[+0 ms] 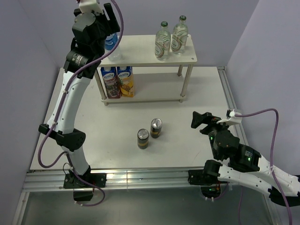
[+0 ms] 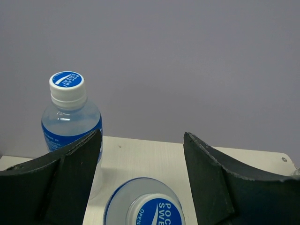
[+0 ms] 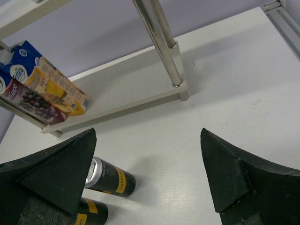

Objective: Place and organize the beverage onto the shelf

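"Checking the left claw [image 2: 141, 135]: its jaws stand parted, and a water bottle [image 2: 150, 211] sits upright on the shelf [image 2: 140, 152], just beneath and between them. A second water bottle [image 2: 70, 117] stands close by, beyond the claw's left finger."

"How should it leave?"

"I'd lift straight up until the fingers are above the cap, then draw back. Swinging sideways risks clipping either bottle, and both look light and tippy."

"And the right claw [image 3: 147, 131]?"

"Spread wide, holding nothing, well above the tabletop [image 3: 225, 108]. A dark can [image 3: 110, 178] and a second can [image 3: 91, 213] wait just ahead, off its left finger, close together. I'd take one squarely around its middle, so the neighbour isn't nudged."
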`<state>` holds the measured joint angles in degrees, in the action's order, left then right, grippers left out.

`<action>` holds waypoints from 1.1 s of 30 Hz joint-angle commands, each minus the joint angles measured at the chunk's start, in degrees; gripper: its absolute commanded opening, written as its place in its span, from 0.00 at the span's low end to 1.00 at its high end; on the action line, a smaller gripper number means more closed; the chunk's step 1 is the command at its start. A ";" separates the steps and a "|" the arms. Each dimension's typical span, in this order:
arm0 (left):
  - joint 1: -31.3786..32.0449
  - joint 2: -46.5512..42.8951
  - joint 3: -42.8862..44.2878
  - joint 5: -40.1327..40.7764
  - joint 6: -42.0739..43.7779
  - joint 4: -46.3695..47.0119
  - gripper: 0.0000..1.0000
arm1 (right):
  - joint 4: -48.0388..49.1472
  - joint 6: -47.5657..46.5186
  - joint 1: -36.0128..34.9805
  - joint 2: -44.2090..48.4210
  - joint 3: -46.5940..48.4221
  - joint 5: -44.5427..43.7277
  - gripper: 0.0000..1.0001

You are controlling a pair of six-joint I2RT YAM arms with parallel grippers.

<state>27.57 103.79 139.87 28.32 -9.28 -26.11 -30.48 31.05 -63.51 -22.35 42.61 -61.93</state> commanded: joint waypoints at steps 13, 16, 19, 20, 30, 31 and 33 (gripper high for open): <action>-0.59 1.86 -2.06 0.25 0.84 5.54 0.76 | 2.79 0.33 -0.39 -0.06 -1.48 -1.97 0.98; -0.50 1.42 -2.94 0.69 0.84 5.89 0.75 | 2.71 0.33 -0.39 0.02 -1.39 -2.14 0.98; -0.50 0.72 -4.17 0.78 0.75 6.51 0.75 | 2.88 0.33 -0.48 0.11 -1.65 -2.05 0.98; -0.50 0.63 -4.52 0.78 0.84 6.60 0.75 | 2.79 0.42 -0.48 0.11 -1.48 -2.05 0.99; -0.42 -1.57 -8.20 0.87 0.84 7.21 0.77 | 2.71 0.50 -0.39 0.11 -1.57 -2.05 0.99; -0.41 -2.70 -8.82 0.69 0.75 7.82 0.80 | 2.62 0.50 -0.48 0.03 -1.65 -2.14 0.98; -0.24 -3.67 -10.05 0.69 0.75 7.91 0.82 | 2.71 0.59 -0.39 0.02 -1.74 -2.05 0.98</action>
<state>27.24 104.40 130.67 28.34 -9.06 -20.95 -29.61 31.05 -63.51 -22.35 41.06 -62.13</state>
